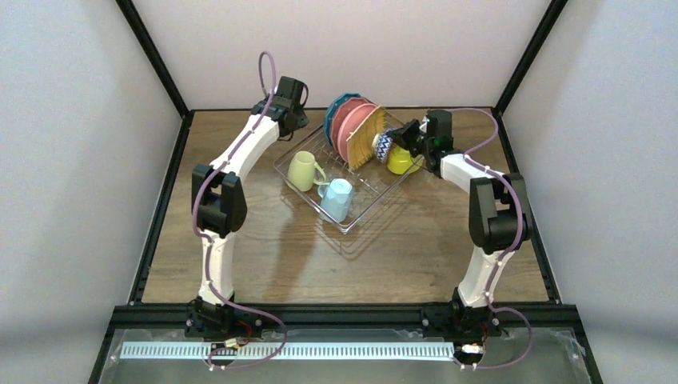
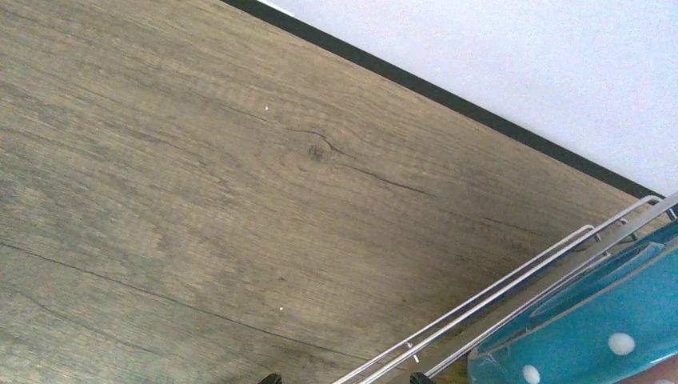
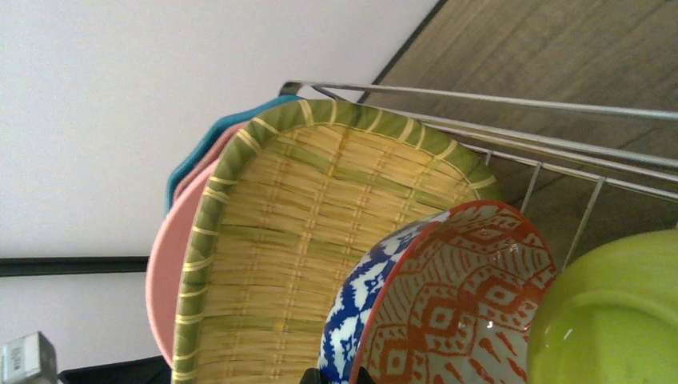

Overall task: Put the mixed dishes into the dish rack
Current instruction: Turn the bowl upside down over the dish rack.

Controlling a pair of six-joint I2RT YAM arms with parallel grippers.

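The dish rack (image 1: 368, 204) is sitting at the far middle of the wooden bench (image 1: 400, 248) in the top view. A blue dotted plate (image 1: 340, 104), pink plates (image 1: 350, 128) and a woven tan plate (image 1: 368, 136) are standing on edge in it. A pale green mug (image 1: 304, 170) and a light blue mug (image 1: 337, 198) are lying nearer. The left end effector (image 1: 294, 112) is hovering by the rack's far left corner. The right end effector (image 1: 404, 136) is reaching in at a patterned bowl (image 1: 384, 146) beside a lime bowl (image 1: 400, 160).

In the left wrist view, the fingertips are standing wide apart, holding nothing, over bare bench and rack wires (image 2: 496, 312).

In the right wrist view, the fingertips are sitting close together at the rim of the bowl patterned blue outside and red inside (image 3: 456, 304); whether they are clamping I cannot tell.
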